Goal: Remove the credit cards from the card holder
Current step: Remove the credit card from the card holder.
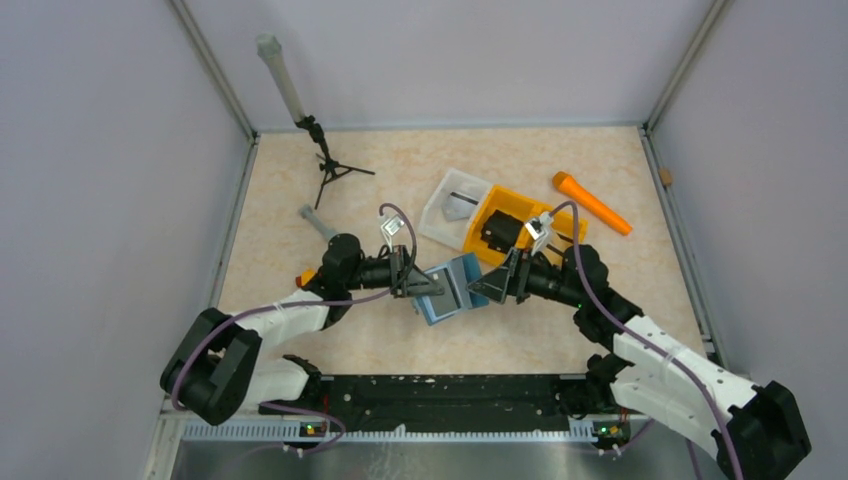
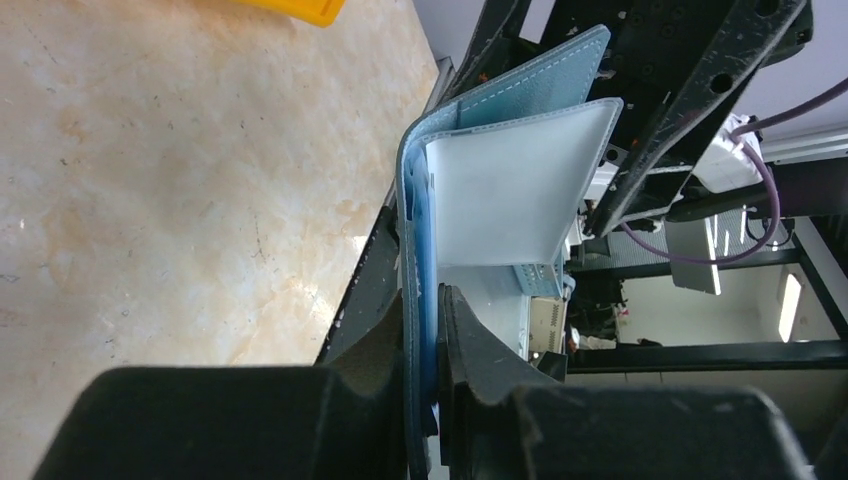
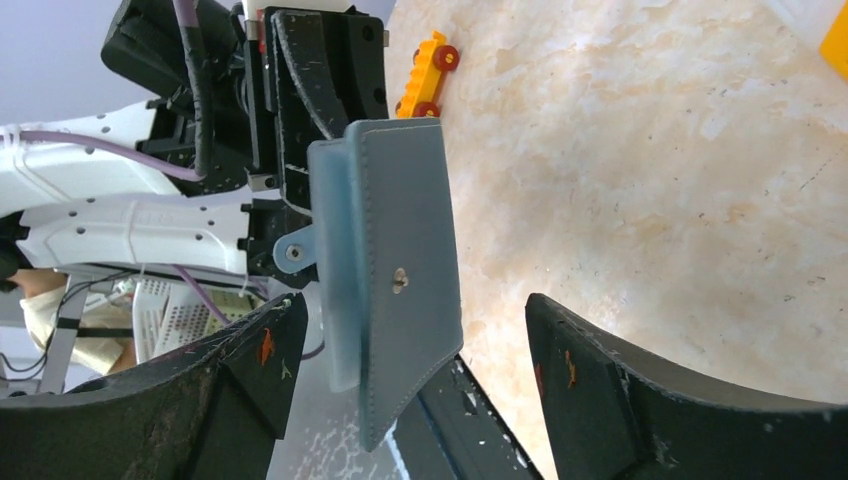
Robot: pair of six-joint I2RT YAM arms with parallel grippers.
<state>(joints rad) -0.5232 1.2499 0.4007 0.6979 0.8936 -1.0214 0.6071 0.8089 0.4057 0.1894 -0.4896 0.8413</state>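
The teal-blue card holder [image 1: 452, 290] is held off the table between the two arms, partly unfolded. My left gripper [image 1: 412, 279] is shut on one edge of it. In the left wrist view the fingers [image 2: 480, 360] clamp the teal spine [image 2: 418, 250], and the pale blue inside flap [image 2: 510, 190] stands open. My right gripper [image 1: 497, 284] is open. In the right wrist view its jaws [image 3: 415, 300] stand wide on either side of the holder's outer flap [image 3: 405, 230] without touching it. I cannot make out a separate card.
A yellow divided bin [image 1: 520, 205] and a white tray [image 1: 440, 196] sit behind the grippers. An orange cylinder [image 1: 591, 203] lies at the back right. A small black tripod [image 1: 330, 165] and a grey piece [image 1: 318, 221] stand at the back left. A yellow toy car [image 3: 425, 68] lies by the left arm.
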